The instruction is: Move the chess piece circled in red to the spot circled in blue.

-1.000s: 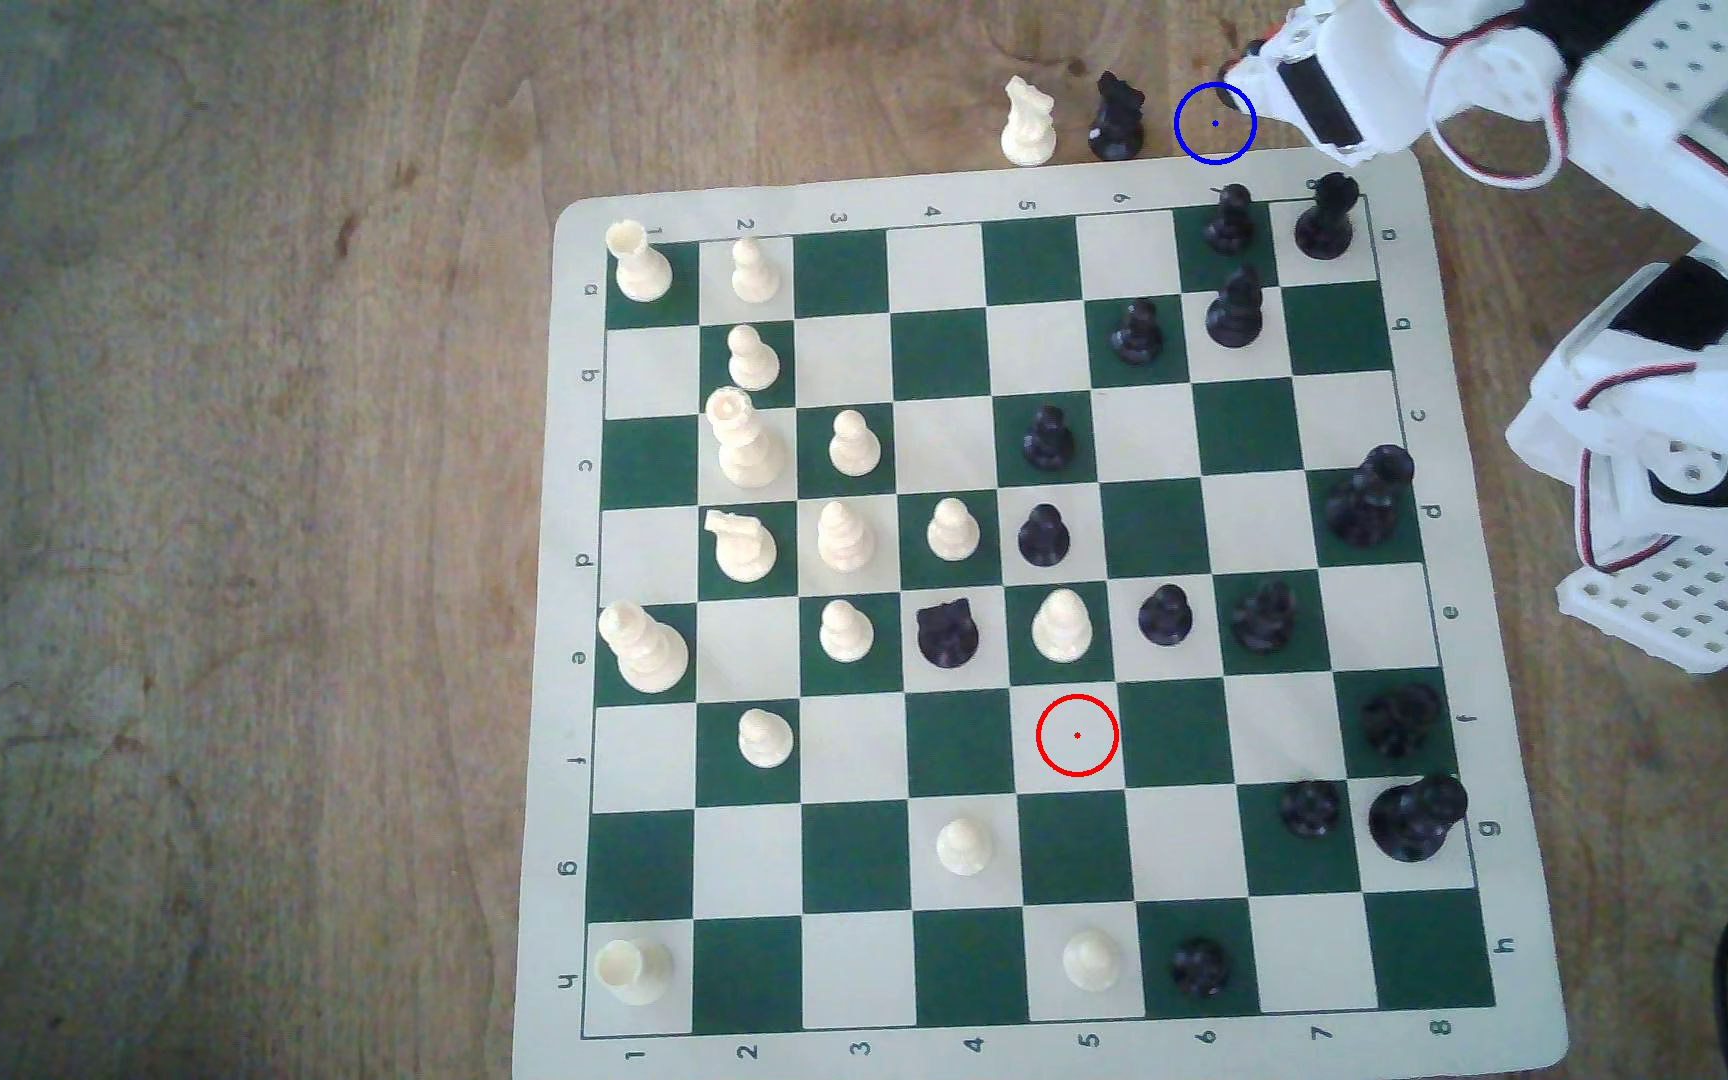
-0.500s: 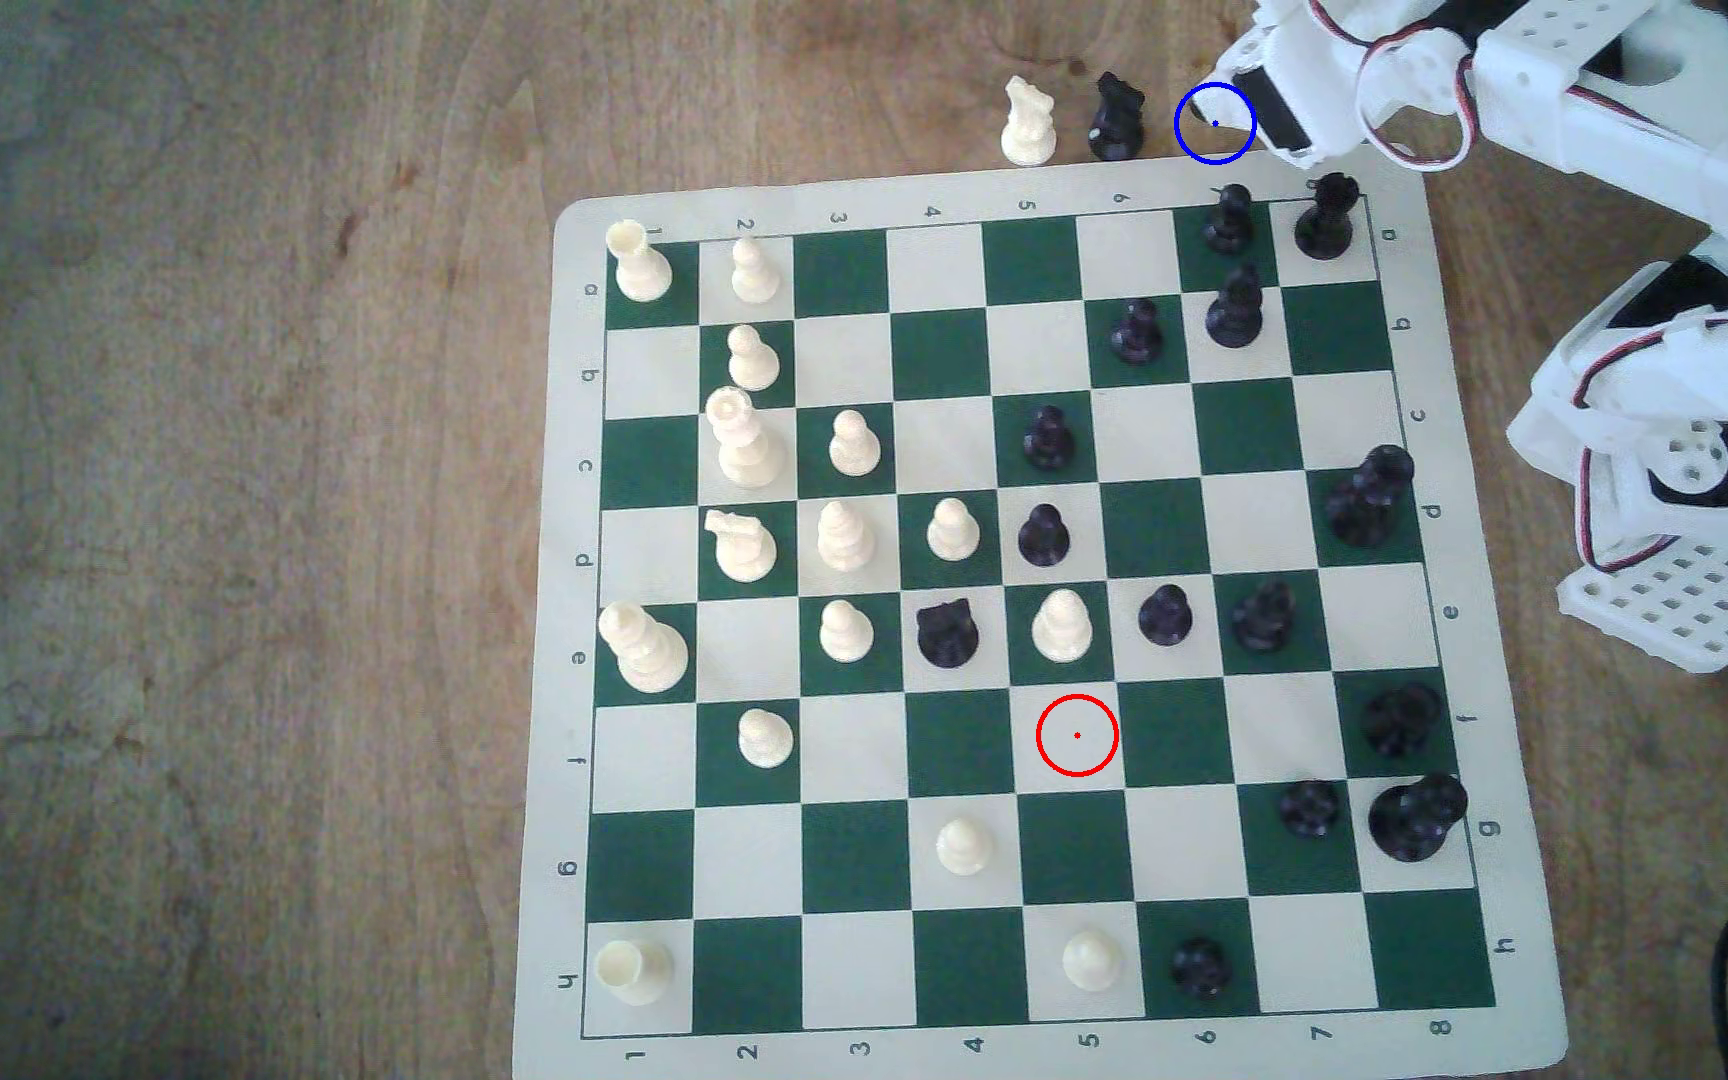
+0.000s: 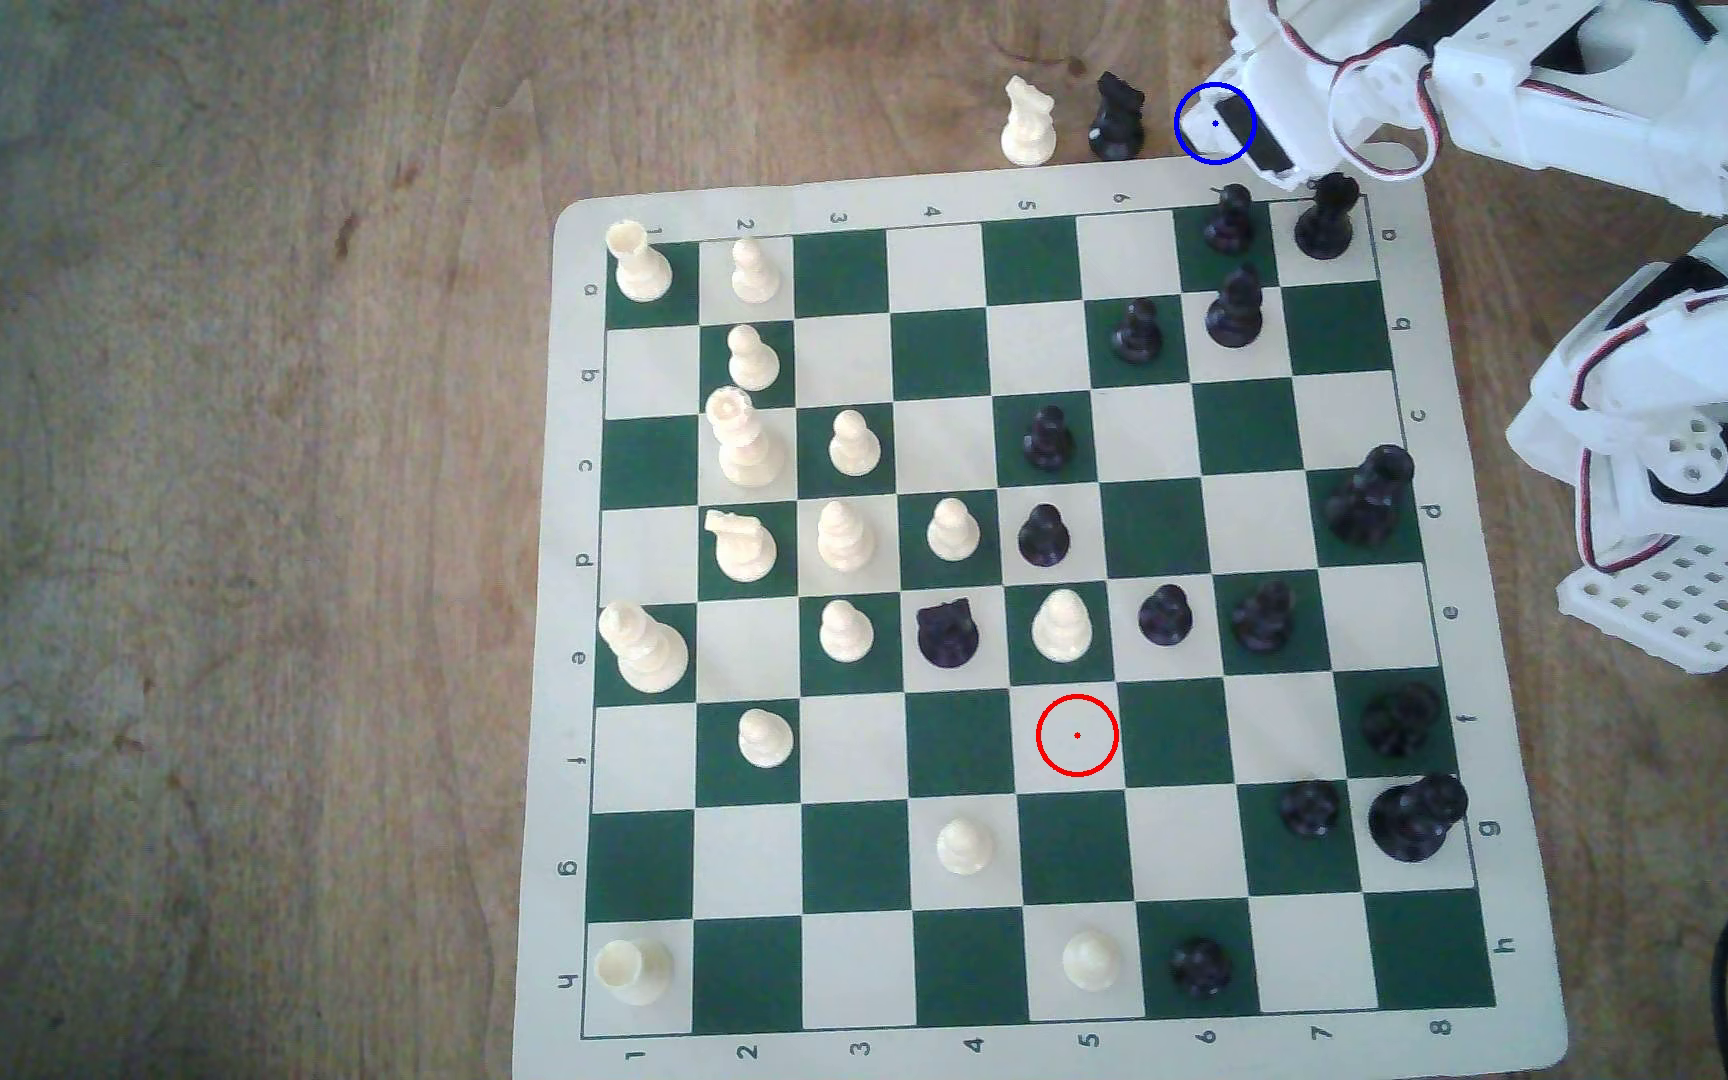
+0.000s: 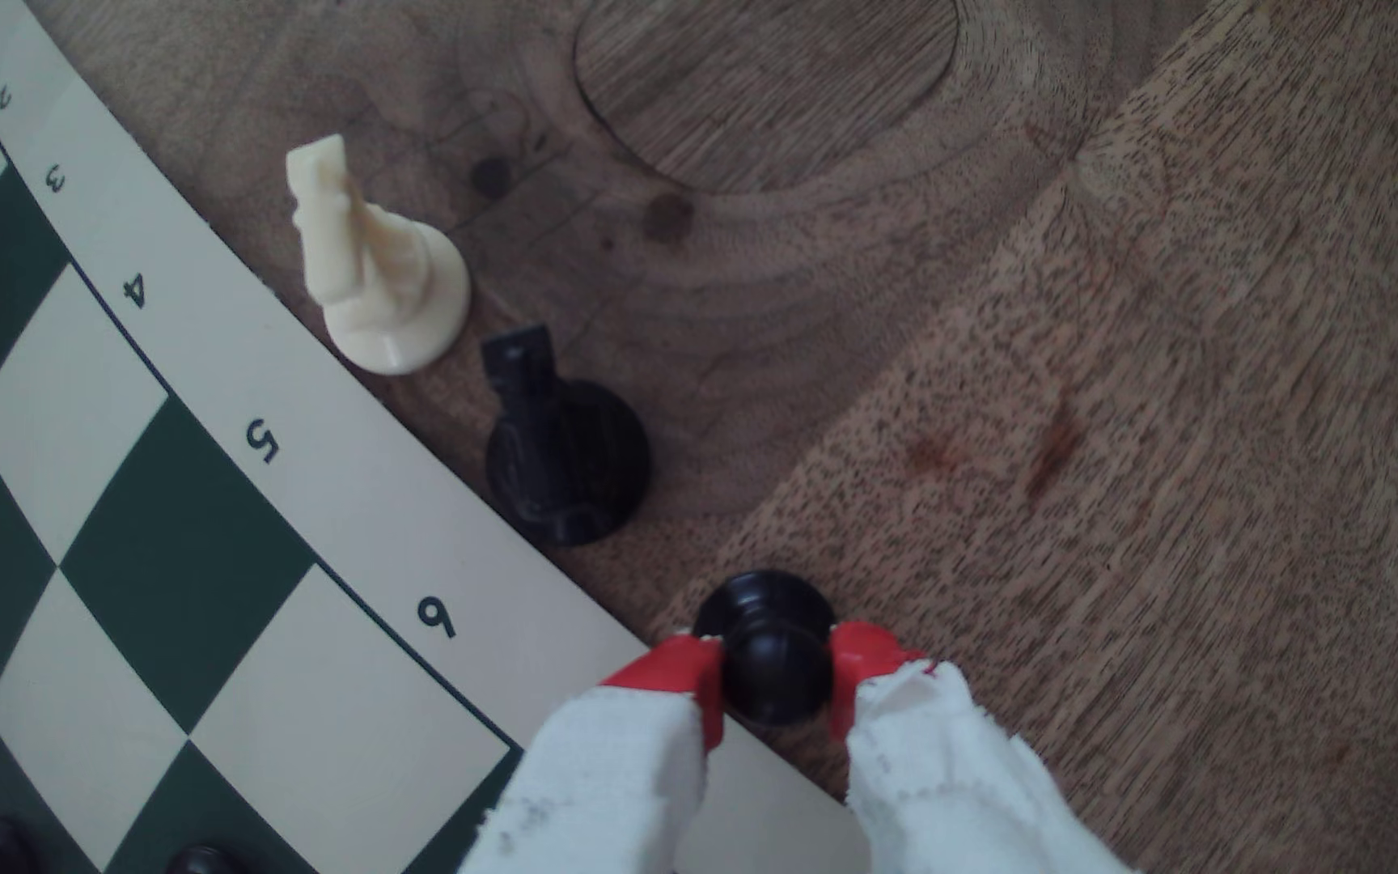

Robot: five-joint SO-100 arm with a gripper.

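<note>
small glossy black plastic pawn with a ball head and round flared base [image 4: 771, 651] pinched at the head between the red-tipped white fingers [image 4: 683, 681] of the white printed gripper [image 4: 773, 682], one finger on each side, both touching the ball; base over bare brown wood, just beside the cream border of the green-and-cream roll-up chess mat [image 4: 200, 538], near the printed 6; whether the base touches the wood cannot be told

in the exterior view, gripper [image 3: 1239, 130] reaching in from the upper right corner, its white tip overlapping the thin blue drawn ring with a blue centre dot [image 3: 1189, 104] on the wooden table [image 3: 216, 519] just above the mat's top edge; pawn itself hidden there under the arm

taller black knight with a jagged head [image 4: 557, 454] [image 3: 1115, 116] upright on the wood just beside the blue ring, on the exterior view's left of it, apart from the pawn; cream-white knight [image 4: 376, 260] [image 3: 1028, 123] next along, also off the mat

thin red ring with a red dot [image 3: 1077, 735] over a bare cream square in row f, column 5, well apart from the gripper
</note>
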